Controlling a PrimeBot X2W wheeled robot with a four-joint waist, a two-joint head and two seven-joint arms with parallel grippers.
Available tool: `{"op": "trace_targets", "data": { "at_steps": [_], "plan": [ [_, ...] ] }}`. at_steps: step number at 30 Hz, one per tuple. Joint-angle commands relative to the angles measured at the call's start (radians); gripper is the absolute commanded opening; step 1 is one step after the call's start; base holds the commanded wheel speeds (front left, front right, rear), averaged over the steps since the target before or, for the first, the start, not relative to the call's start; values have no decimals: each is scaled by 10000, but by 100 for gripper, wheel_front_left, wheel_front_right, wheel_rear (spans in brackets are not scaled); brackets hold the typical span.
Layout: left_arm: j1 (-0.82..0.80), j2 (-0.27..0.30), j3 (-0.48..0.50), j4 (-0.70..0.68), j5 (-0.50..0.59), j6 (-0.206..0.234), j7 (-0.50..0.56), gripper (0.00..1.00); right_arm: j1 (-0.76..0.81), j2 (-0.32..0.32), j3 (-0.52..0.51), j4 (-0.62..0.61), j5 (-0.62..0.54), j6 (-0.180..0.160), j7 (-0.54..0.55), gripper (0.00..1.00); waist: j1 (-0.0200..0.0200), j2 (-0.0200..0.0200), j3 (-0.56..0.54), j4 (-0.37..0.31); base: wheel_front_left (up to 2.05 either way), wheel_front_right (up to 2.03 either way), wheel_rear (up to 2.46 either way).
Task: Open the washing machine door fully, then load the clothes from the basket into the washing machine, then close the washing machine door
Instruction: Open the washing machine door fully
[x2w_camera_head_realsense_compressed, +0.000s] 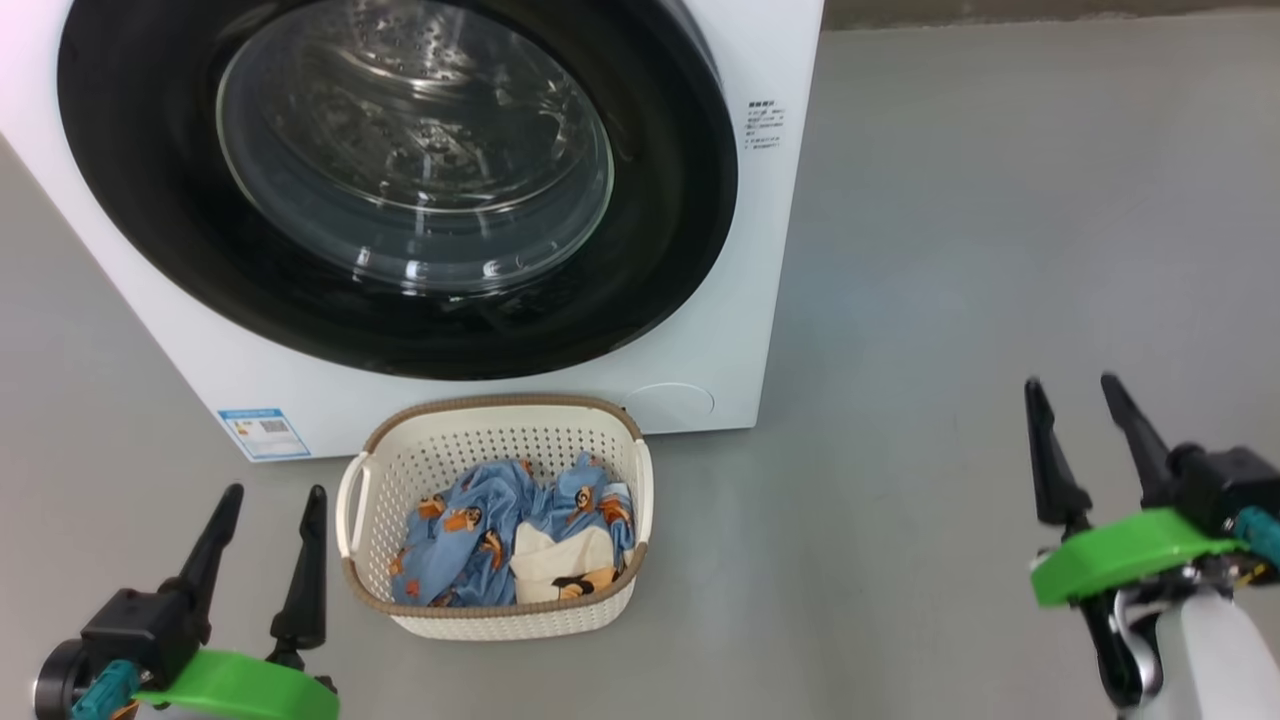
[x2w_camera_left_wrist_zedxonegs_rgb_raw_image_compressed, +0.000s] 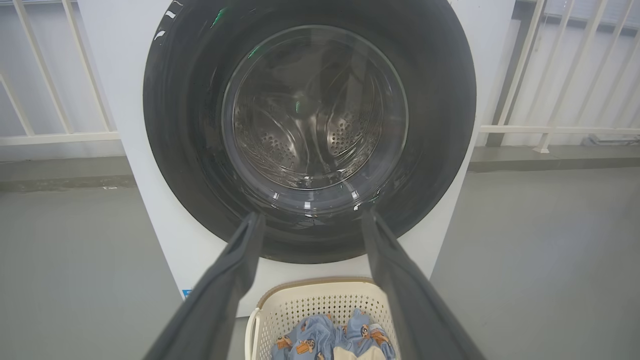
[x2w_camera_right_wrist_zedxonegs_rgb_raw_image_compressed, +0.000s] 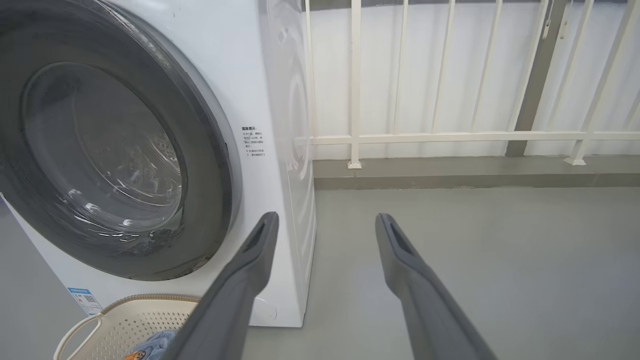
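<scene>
On the smooth grey floor (x2w_camera_head_realsense_compressed: 950, 250) stands the boxy white washing machine (x2w_camera_head_realsense_compressed: 700, 370). Its round door (x2w_camera_head_realsense_compressed: 680, 200) stands slightly ajar from the front, with a wide glossy black rim around a bulging clear glass bowl. Through the glass the perforated steel drum (x2w_camera_left_wrist_zedxonegs_rgb_raw_image_compressed: 310, 120) shines. A small blue label (x2w_camera_head_realsense_compressed: 264, 432) sits at the lower front corner. Just in front of the machine, below the door, sits the rectangular cream plastic basket (x2w_camera_head_realsense_compressed: 500, 620), its sides pierced with small holes and its rim brown and woven-looking. Crumpled inside it lie the clothes (x2w_camera_head_realsense_compressed: 470, 540): soft light-blue fabric with orange-brown figures, plus a cream piece. The left jaws hang open and empty just beside the basket, their long dark tapered fingers (x2w_camera_head_realsense_compressed: 305, 570) spread. The right jaws, well apart on the other side, stand open too. White railing bars (x2w_camera_right_wrist_zedxonegs_rgb_raw_image_compressed: 450, 136) rise behind.
</scene>
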Motion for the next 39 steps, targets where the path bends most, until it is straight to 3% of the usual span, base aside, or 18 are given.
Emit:
{"op": "trace_targets", "data": {
  "at_steps": [1, 11, 20, 21, 22, 24, 32, 39],
  "plan": [
    [-111, 154, 391, -314, 93, -16, -65, 100, -538, -14, 268, -332, 227, 16, -120, 100, 0, 0, 92, 40, 0, 0, 0],
    [-306, 64, 382, -303, -27, -16, -65, 100, -2854, 97, 88, 130, 1765, 16, -120, 100, 0, 0, 583, 187, 0, 0, 0],
    [-666, 38, 301, -330, -96, -16, -65, 100, -5044, 540, -1863, 1535, 6132, 16, 694, 100, 0, 0, 1084, 483, 0, 0, 0],
    [-693, 49, 294, -328, -101, -16, -65, 100, -5200, 550, -2031, 1739, 6397, 16, 793, 88, 0, 0, 1144, 520, 0, 0, 0],
    [-722, 53, 278, -328, -106, -16, -65, 100, -5354, 564, -2241, 1964, 6733, 16, 919, 49, 0, 0, 1200, 562, 0, 0, 0],
    [-773, 50, 230, -350, -118, -16, -65, 100, -5592, 571, -2503, 2330, 7115, 16, 1083, 0, 0, 0, 1304, 655, 0, 0, 0],
    [-962, -30, 242, -368, -193, -16, -65, 100, -6547, 630, -3373, 3673, 8936, 16, 2323, 0, 0, 0, 1798, 930, 0, 0, 0],
    [-1225, -94, 183, -497, -209, -16, -65, 100, -7827, 600, -3560, 4616, 9590, 16, 3654, 0, 0, 0, 2332, 1237, 0, 0, 0]
  ]
}}
